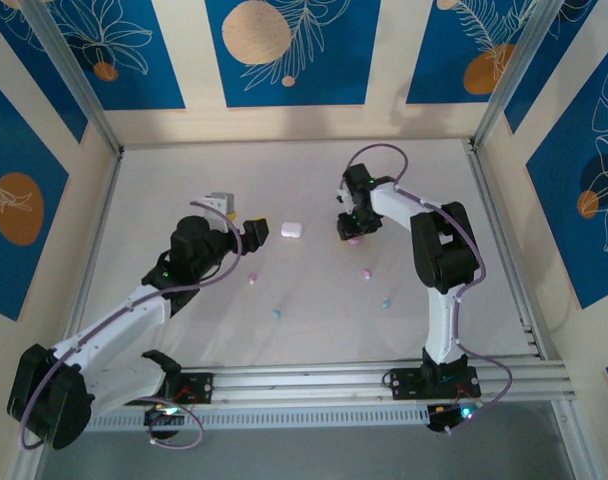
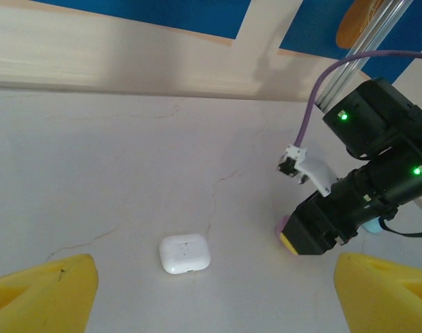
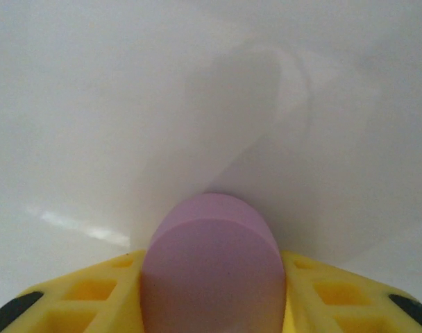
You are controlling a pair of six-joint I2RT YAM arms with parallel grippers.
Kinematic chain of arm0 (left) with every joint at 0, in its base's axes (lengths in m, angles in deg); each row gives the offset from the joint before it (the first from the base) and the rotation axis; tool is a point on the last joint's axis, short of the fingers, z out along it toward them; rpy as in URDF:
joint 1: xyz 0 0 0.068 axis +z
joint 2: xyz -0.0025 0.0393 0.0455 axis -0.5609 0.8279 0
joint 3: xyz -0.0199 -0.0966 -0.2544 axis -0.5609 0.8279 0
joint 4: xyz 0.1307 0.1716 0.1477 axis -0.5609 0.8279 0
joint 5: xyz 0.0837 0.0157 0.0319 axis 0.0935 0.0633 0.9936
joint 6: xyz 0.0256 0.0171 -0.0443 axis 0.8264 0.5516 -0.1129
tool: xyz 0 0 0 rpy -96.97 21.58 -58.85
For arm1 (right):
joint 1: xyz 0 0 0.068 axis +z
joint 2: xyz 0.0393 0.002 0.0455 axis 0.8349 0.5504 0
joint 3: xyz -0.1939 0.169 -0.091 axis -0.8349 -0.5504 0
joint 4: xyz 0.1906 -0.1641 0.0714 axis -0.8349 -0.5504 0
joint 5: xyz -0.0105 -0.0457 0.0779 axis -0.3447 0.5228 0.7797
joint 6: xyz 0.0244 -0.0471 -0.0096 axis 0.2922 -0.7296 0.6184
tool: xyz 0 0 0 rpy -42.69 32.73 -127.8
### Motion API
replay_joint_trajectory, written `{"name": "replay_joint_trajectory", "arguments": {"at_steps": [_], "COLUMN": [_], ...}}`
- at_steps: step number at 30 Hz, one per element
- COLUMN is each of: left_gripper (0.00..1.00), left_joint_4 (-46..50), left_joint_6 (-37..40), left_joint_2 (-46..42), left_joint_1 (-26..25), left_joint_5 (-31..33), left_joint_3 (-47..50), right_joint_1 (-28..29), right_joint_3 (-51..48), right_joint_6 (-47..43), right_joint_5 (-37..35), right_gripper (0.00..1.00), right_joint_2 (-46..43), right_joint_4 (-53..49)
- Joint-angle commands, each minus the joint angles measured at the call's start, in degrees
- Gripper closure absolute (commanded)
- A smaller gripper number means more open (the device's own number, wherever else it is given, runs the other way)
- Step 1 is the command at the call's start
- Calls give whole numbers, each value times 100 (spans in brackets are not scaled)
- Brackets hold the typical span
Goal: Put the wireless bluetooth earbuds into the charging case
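A closed white charging case (image 1: 290, 229) (image 2: 185, 253) lies on the table between the two arms. My left gripper (image 1: 256, 230) (image 2: 214, 302) hovers just left of it, open, with its yellow fingertips (image 2: 48, 291) far apart and nothing between them. My right gripper (image 1: 350, 230) (image 3: 211, 295) is shut on a pink charging case (image 3: 211, 267) (image 2: 285, 225), low over the table to the right of the white case. Tiny earbuds lie loose nearer the arm bases: two pink earbuds (image 1: 251, 279) (image 1: 366, 273) and two teal earbuds (image 1: 276, 313) (image 1: 386, 302).
Something small and teal (image 2: 373, 225) peeks out from behind the right gripper. Patterned walls and metal posts (image 1: 504, 75) close in the table on three sides. A rail (image 1: 384, 380) runs along the near edge by the arm bases.
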Motion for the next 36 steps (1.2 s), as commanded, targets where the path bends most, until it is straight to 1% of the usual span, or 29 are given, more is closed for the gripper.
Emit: {"name": "replay_joint_trajectory", "arguments": {"at_steps": [1,5,8,12,14,16,19,22,24,28,31,33,36], "left_gripper": [10,0,0,0,0,0,0,2,7,18,25,26,26], "left_joint_4": [313,490,602,819,851,833,662,583,511,75,-193,-308,-296], "left_joint_6": [42,187,159,94,-76,-261,-575,-675,-788,-1173,-1430,-1521,-1463], "left_joint_2": [-285,-563,-670,-725,-741,-736,-704,-553,-412,23,359,529,650], "left_joint_1": [60,76,92,143,176,255,407,474,480,473,398,301,109], "left_joint_5": [86,201,392,469,530,417,57,-388,-759,-1684,-2236,-2470,-2642], "left_joint_3": [74,144,163,99,110,118,184,87,-19,-277,-535,-710,-958], "right_joint_1": [327,579,642,648,645,652,695,812,902,1029,1137,1194,1292], "right_joint_3": [-303,-449,-474,-494,-545,-566,-796,-1283,-1721,-2598,-3136,-3365,-3559], "right_joint_6": [-72,-60,-81,-81,-116,-119,-157,-373,-558,-993,-1430,-1625,-1876], "right_joint_5": [208,99,29,91,92,106,348,794,1125,1845,2278,2385,2350], "right_gripper": [55,51,49,48,53,56,60,61,61,63,63,63,64], "right_joint_2": [6,7,0,-63,-112,-197,-646,-1451,-2064,-3358,-4094,-4421,-4724], "right_joint_4": [-35,76,79,83,157,199,516,1125,1699,2891,3583,3889,4122]}}
